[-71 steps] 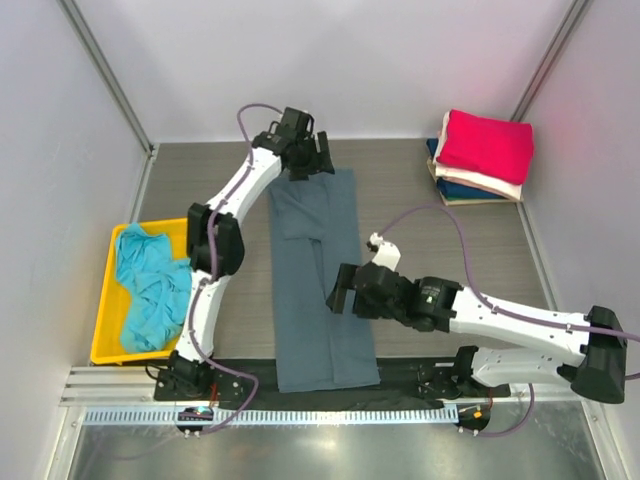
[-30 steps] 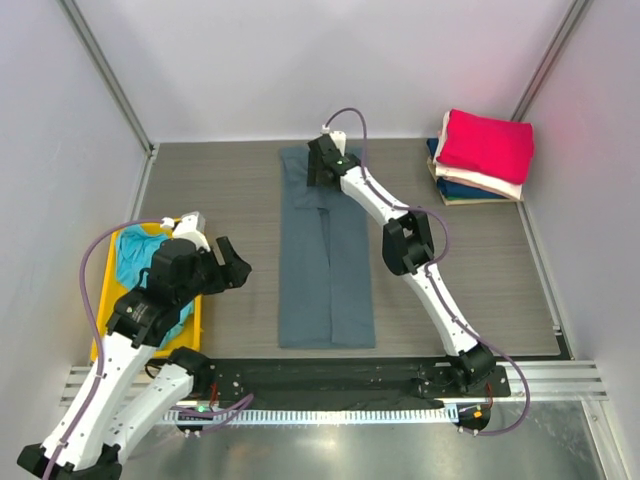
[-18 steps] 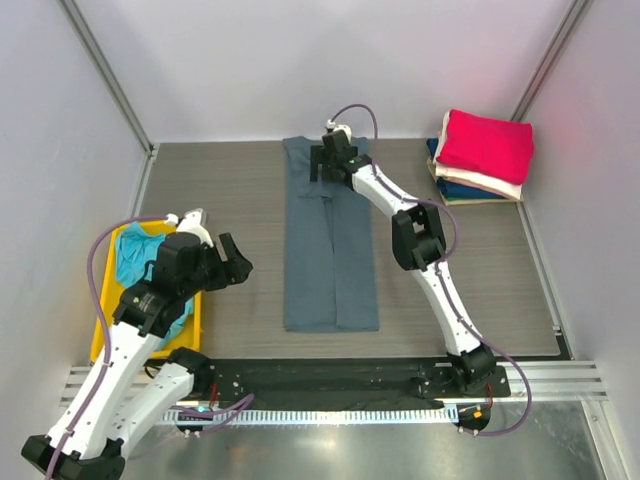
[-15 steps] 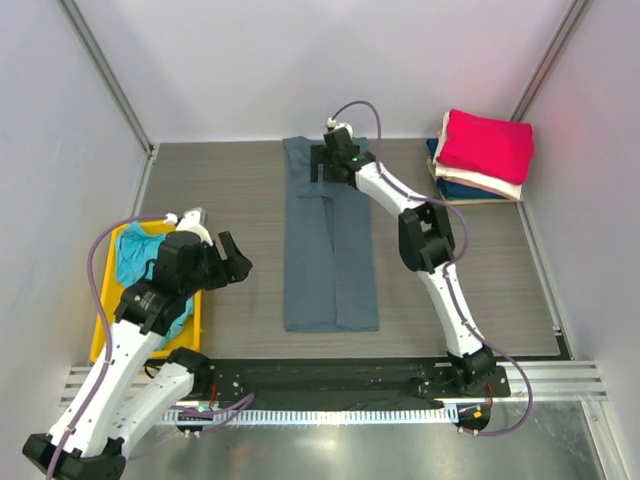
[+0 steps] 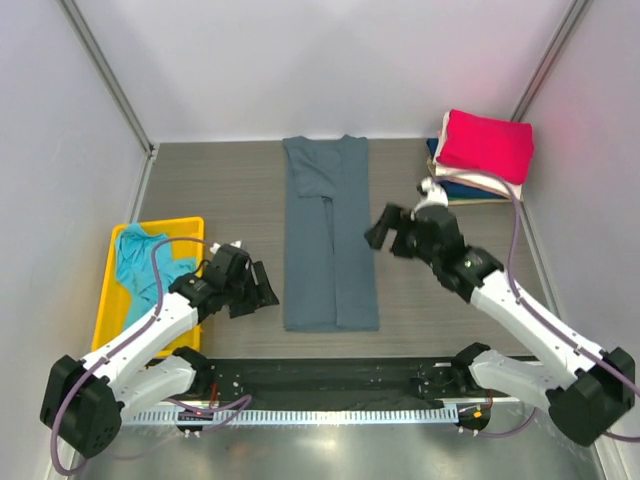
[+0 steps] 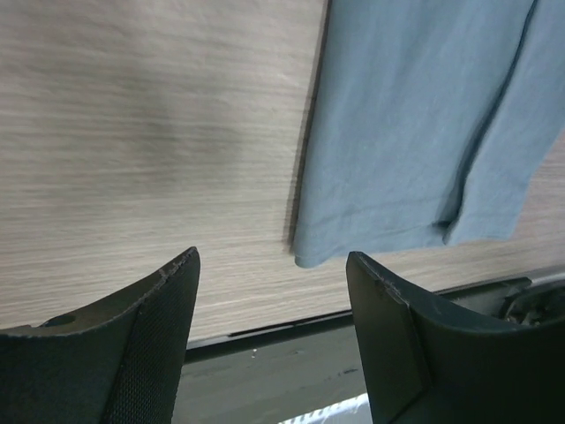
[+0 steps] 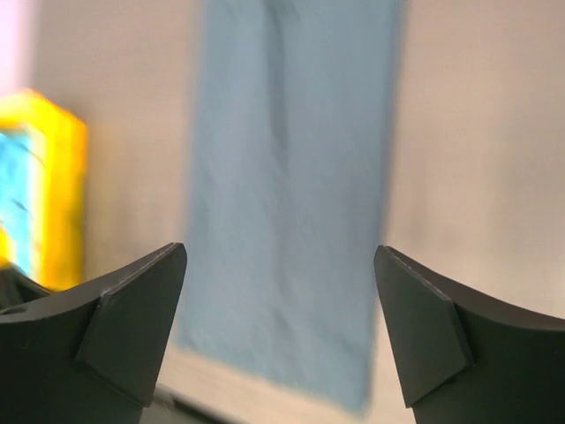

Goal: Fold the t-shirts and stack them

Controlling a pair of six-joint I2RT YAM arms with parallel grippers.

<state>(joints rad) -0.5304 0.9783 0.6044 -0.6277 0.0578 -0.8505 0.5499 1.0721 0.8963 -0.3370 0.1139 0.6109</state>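
Lengthwise down the middle of the wood-grain surface [image 5: 220,190] lies the slate grey-blue t-shirt [image 5: 328,240], folded into a long narrow strip with its side flaps meeting along a centre seam. Low over the bare surface, the left claw [image 5: 265,293] has its jaws spread wide and holds nothing, just beside the strip's near left corner; from its wrist camera that corner of the shirt [image 6: 415,132] shows beyond the parted fingers [image 6: 159,309]. To the right of the strip's middle, the right claw [image 5: 380,228] also gapes open and empty, its wrist view blurred. A teal t-shirt [image 5: 150,275] sits crumpled in the yellow bin [image 5: 170,222] at the left, and a crimson t-shirt [image 5: 485,145] tops a folded stack [image 5: 470,188] in the far right corner
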